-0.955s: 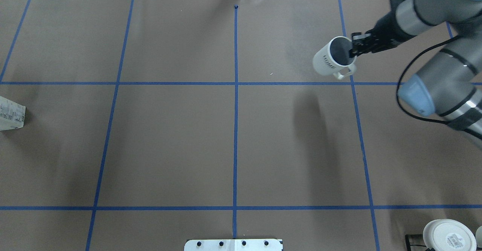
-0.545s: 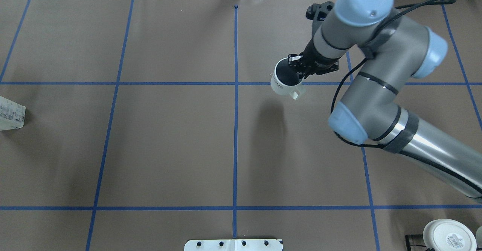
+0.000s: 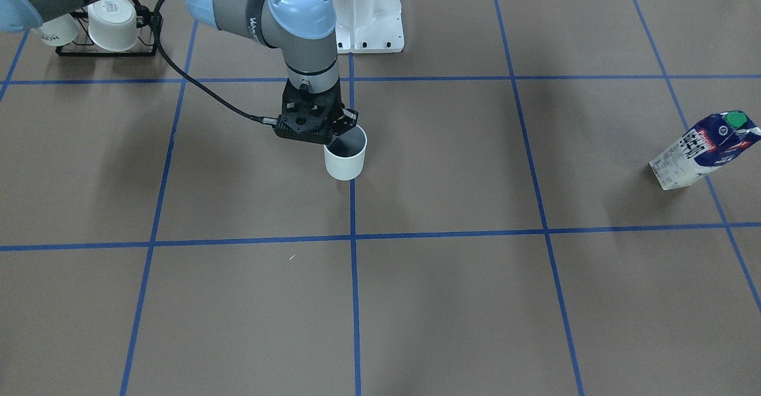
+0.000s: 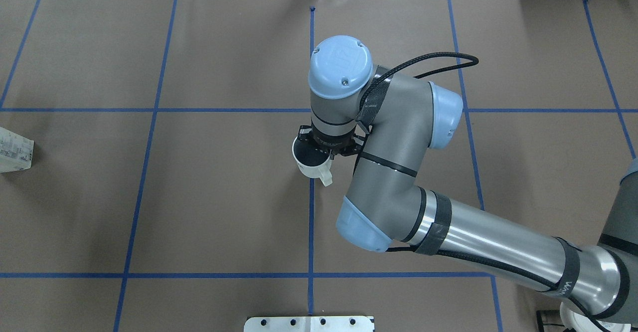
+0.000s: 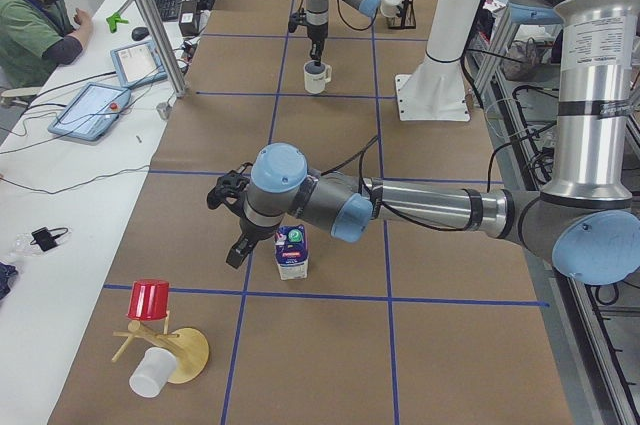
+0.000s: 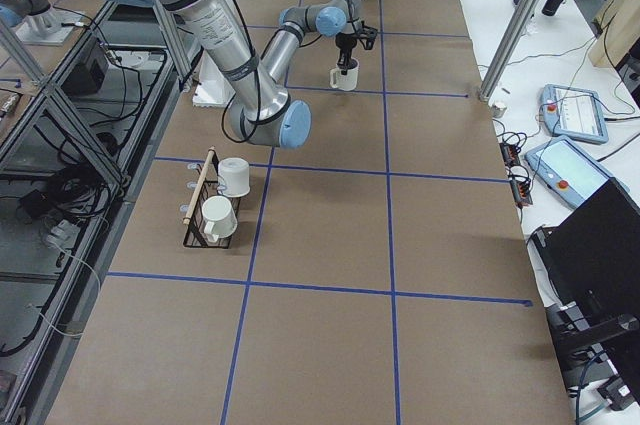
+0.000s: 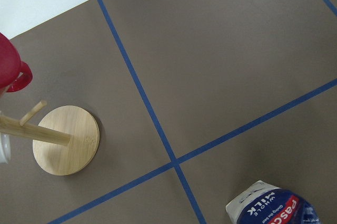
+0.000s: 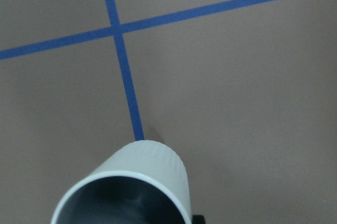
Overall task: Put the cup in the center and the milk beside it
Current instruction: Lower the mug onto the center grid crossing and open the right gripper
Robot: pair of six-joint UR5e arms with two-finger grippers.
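The cup point(image 3: 345, 158) is clamped at its rim by the right gripper point(image 3: 346, 132), over the vertical tape line of the center point(image 3: 352, 206). Whether its base touches the surface cannot be told. Open brown surface is seen on every side of it. The milk point(image 3: 704, 149) is stood upright well apart, toward the table's left end, just beside the left gripper point(image 5: 237, 255), whose jaw state cannot be told. A wire rack point(image 3: 107, 53) of white mugs and a wooden mug tree point(image 5: 185, 355) are set near opposite ends. In the overhead view the milk is cut off by the edge.

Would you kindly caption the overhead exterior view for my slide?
Right hand grips the plain white cylindrical mug at the central blue tape line.
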